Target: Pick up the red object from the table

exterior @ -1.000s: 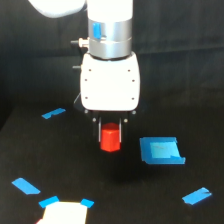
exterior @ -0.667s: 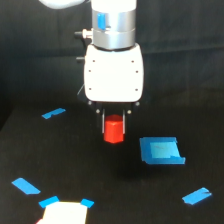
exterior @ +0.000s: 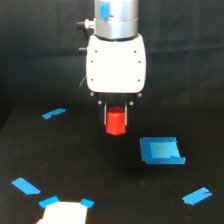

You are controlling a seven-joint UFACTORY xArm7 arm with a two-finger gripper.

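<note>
We have the red object [exterior: 115,122] pinched in our gripper [exterior: 116,120], its fingers clamped on the block's two sides, and it hangs clear above the black table [exterior: 75,160], to the exterior view's left of the blue square patch [exterior: 160,150]. For this lift we judge a straight, steady rise best, squeeze unchanged, since only the block's upper part sits between the fingers.

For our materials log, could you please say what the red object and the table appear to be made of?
The red object, held between the jaws: probably plastic or painted wood, given its uniform bright colour and soft sheen; the blur leaves this open. The table: a matte black surface without glare, perhaps cloth or a painted board.
</note>
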